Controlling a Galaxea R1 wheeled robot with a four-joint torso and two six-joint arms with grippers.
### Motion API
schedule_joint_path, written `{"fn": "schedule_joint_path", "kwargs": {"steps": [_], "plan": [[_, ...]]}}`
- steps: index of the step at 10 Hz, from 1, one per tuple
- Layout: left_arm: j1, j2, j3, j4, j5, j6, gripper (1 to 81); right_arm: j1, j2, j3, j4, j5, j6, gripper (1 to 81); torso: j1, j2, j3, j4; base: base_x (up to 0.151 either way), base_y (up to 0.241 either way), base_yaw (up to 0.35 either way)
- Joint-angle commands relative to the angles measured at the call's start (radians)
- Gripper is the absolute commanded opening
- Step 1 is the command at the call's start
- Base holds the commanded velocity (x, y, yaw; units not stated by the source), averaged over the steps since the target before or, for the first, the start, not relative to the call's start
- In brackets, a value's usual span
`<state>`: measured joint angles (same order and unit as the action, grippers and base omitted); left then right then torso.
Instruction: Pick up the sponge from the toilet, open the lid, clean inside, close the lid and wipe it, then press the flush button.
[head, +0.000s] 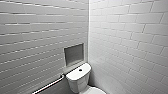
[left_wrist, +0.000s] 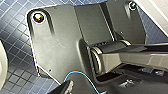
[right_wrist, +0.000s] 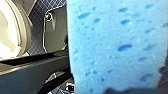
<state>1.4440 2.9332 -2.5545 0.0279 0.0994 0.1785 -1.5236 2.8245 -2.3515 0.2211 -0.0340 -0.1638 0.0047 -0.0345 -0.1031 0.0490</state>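
Observation:
The white toilet (head: 78, 77) stands in the corner low in the head view, its boxy tank topped by a dark round flush button (head: 80, 69). Just the rear edge of the lid (head: 96, 91) shows below the tank. The bright blue porous sponge (right_wrist: 115, 42) sits very close in the right wrist view, with my right gripper shut on it. Beside it, a curved white part of the toilet (right_wrist: 13, 30) rises over the blue tiled floor. In the left wrist view, nothing is in my open left gripper.
White tiled walls meet in a corner behind the toilet. A recessed niche (head: 73, 53) sits in the left wall above the tank, and a metal grab bar (head: 48, 85) runs along that wall. Dark blue floor tiles (left_wrist: 15, 30) lie below my left arm.

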Motion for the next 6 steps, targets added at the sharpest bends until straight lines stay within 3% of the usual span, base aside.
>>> {"fn": "schedule_joint_path", "kwargs": {"steps": [1,6], "plan": [[-0.041,-0.071,0.114,-0.025,0.029,0.001,81.1,0.033,-0.101,0.146,0.02,-0.018,0.001,1.0,0.0,0.0,0.0,0.0,0.0,0.0,0.0],[-0.056,-0.094,0.145,-0.028,0.028,-0.002,81.1,0.045,-0.178,0.273,0.007,-0.017,-0.003,1.0,0.0,0.0,0.0,0.0,0.0,0.0,0.0]]}}
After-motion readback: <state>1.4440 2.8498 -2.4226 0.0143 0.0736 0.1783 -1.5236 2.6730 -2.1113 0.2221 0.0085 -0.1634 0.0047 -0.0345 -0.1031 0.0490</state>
